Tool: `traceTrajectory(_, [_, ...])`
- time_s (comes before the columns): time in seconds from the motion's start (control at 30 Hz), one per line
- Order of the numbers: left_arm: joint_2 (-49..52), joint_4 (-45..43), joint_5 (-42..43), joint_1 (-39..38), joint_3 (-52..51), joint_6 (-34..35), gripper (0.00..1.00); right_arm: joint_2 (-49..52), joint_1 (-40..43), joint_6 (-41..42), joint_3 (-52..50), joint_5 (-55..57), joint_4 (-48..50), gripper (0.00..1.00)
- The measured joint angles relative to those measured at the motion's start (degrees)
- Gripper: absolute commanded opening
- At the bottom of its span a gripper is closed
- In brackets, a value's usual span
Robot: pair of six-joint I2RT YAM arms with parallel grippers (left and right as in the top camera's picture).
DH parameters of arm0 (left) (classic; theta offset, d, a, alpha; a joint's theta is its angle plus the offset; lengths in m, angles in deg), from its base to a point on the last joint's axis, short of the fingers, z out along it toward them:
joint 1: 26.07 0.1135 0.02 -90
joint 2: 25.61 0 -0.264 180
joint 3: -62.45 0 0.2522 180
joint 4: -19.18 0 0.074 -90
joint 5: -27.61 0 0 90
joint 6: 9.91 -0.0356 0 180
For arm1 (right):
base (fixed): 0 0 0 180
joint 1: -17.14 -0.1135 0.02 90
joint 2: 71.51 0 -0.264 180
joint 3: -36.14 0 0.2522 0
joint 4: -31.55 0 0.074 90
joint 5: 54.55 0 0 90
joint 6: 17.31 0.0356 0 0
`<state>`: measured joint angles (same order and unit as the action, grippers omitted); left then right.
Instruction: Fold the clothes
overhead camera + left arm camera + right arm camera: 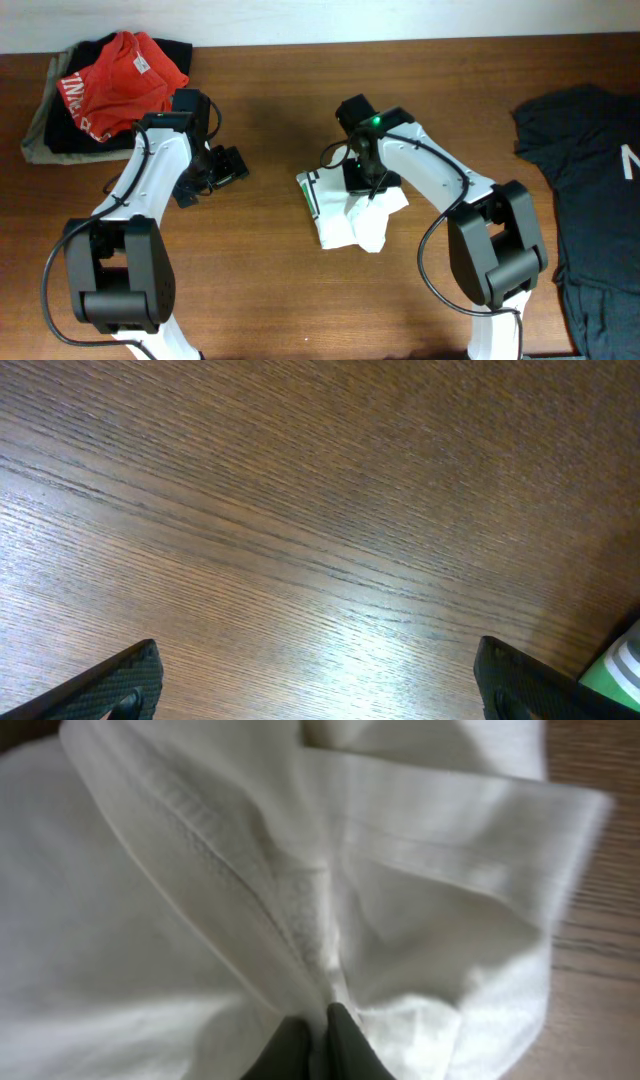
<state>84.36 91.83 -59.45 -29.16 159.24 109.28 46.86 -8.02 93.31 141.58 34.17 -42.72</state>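
Lying bunched, white T-shirt (345,225) runs left-right; right end effector (318,1025) pinches it.

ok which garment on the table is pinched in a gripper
The crumpled white cotton T-shirt, pinched by the right gripper; the red garment and black T-shirt lie untouched.

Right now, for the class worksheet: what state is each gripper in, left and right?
Left gripper: jaws open, holding nothing.
Right gripper: jaws shut on a fold of the white cotton T-shirt.

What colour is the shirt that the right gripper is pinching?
White. The T-shirt shows best in the right wrist view, where its seam and folds are close up.
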Motion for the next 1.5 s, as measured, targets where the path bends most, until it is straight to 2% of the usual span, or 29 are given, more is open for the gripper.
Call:
traceTrajectory(0.17, [0.0,0.0,0.0,0.0,0.0,0.0,0.99,0.0,2.25,-0.31,4.2,1.97,-2.12,0.07])
traceTrajectory(0.43, [0.0,0.0,0.02,0.0,0.0,0.0,0.99,0.0,5.95,-0.66,4.52,5.84,-0.74,0.08])
traceTrajectory(0.53, [0.0,0.0,0.0,0.0,0.0,0.0,0.99,0.0,6.93,-1.01,4.52,6.49,0.87,0.18])
traceTrajectory(0.6, [0.0,0.0,0.0,0.0,0.0,0.0,0.99,0.0,7.13,-1.73,4.52,6.91,1.46,0.18])
traceTrajectory(0.67, [0.0,0.0,0.0,0.0,0.0,0.0,0.99,0.0,7.15,-1.86,4.52,8.07,1.84,0.17])
traceTrajectory(0.77, [0.0,0.0,0.0,0.0,0.0,0.0,0.99,0.0,7.17,-2.03,4.52,11.65,2.19,0.07])
traceTrajectory(1.1, [0.0,0.0,0.0,0.0,0.0,0.0,0.99,0.0,12.28,-2.64,4.55,15.39,2.45,0.04])
traceTrajectory(1.23, [0.0,0.0,-0.02,0.0,0.0,0.0,0.99,0.0,12.37,-4.44,4.55,11.3,2.47,0.2])
traceTrajectory(1.3, [0.0,0.0,-0.22,0.0,0.0,0.0,0.99,-0.07,11.45,-6.1,4.63,9.44,2.43,0.37])
traceTrajectory(1.33, [0.0,0.0,-0.26,0.0,0.0,0.0,0.99,-0.11,10.78,-6.56,4.92,8.66,2.38,0.53])
traceTrajectory(1.4, [0.0,0.0,-0.44,0.0,0.0,0.0,0.99,-0.2,8.96,-7.96,6.45,7.61,2.29,0.78])
traceTrajectory(1.5, [0.0,0.0,-0.44,0.0,0.0,0.0,0.99,-0.57,6.25,-10.12,8.94,7.1,2.73,0.87])
